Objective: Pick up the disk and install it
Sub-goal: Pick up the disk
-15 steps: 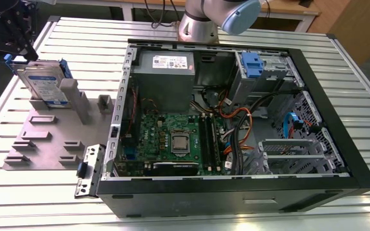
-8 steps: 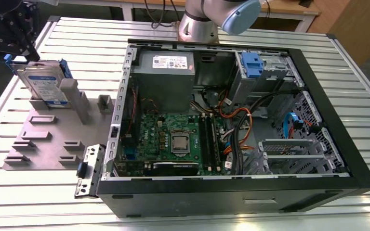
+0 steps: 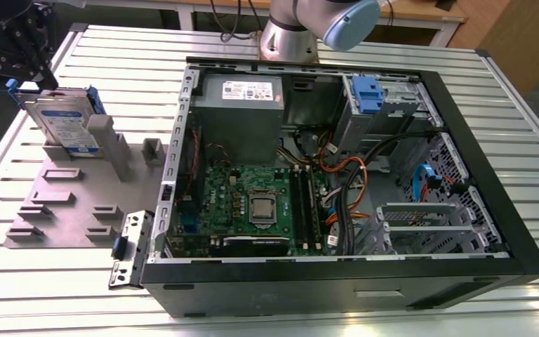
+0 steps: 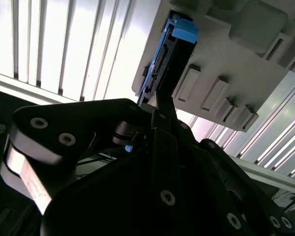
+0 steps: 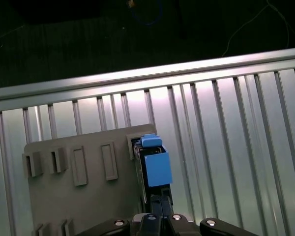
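The disk (image 3: pixel 64 123), a silver-grey drive with a white-and-blue label in a blue carrier, stands on edge, leaning slightly, in a slot of the grey fixture plate (image 3: pixel 64 203) at the exterior view's left. My black gripper (image 3: pixel 28 81) hangs right at the disk's upper far corner. In the second wrist view the disk (image 4: pixel 169 64) is seen edge-on, with the gripper (image 4: pixel 162 105) reaching up to its near end. In the first wrist view the blue-capped disk (image 5: pixel 155 164) sits just ahead of the gripper (image 5: pixel 157 204), at the edge of the fixture plate (image 5: pixel 78 196).
An open black computer case (image 3: pixel 494 210) lies on the slatted metal table (image 3: pixel 532 126), with its motherboard and cables exposed. A drive bay with a blue carrier (image 3: pixel 368 95) sits at the case's far side. A small metal bracket (image 3: pixel 129 246) lies beside the case. The arm's base (image 3: pixel 293 35) stands behind it.
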`<state>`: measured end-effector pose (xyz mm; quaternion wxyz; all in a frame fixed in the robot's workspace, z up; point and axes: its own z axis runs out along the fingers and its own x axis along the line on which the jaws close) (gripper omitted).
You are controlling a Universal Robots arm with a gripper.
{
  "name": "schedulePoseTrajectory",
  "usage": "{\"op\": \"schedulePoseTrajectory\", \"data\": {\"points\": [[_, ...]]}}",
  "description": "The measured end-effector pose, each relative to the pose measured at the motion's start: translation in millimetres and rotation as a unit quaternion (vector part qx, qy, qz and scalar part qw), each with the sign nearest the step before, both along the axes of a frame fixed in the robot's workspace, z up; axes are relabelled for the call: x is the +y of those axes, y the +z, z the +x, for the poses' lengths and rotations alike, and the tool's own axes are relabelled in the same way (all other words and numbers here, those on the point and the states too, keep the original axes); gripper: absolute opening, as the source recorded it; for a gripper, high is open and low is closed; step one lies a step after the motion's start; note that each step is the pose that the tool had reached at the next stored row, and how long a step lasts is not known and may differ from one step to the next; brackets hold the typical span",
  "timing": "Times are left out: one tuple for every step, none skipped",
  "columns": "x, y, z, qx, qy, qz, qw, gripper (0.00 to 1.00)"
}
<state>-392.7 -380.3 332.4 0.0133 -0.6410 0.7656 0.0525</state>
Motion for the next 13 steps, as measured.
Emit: {"op": "schedulePoseTrajectory", "data": {"points": [[0.0, 0.6, 0.0, 0.0000, 0.000, 0.0000, 1.00000, 0.11], [0.0, 0.8, 0.0, -0.0001, 0.000, 0.0001, 1.00000, 0.11], [0.0, 0.8, 0.0, -0.0001, 0.000, 0.0001, 1.00000, 0.11], [0.0, 0.7, 0.0, -0.0002, 0.000, 0.0001, 1.00000, 0.11], [0.0, 0.8, 0.0, -0.0001, 0.001, 0.0001, 1.00000, 0.11], [0.0, 0.6, 0.0, -0.0001, 0.003, 0.0001, 1.00000, 0.11], [0.0, 0.4, 0.0, -0.0001, 0.006, 0.0000, 0.99998, 0.11], [0.0, 0.2, 0.0, -0.0001, 0.009, 0.0000, 0.99996, 0.11], [0.0, -0.1, 0.0, -0.0001, 0.013, 0.0000, 0.99991, 0.11], [0.0, -0.3, 0.0, 0.0000, 0.017, 0.0000, 0.99985, 0.11], [0.0, -0.4, -0.1, 0.0000, 0.021, 0.0000, 0.99979, 0.11], [0.0, -0.3, -0.1, 0.0000, 0.023, 0.0000, 0.99974, 0.11], [0.0, -0.3, -0.1, 0.0000, 0.023, 0.0000, 0.99974, 0.11]]}}
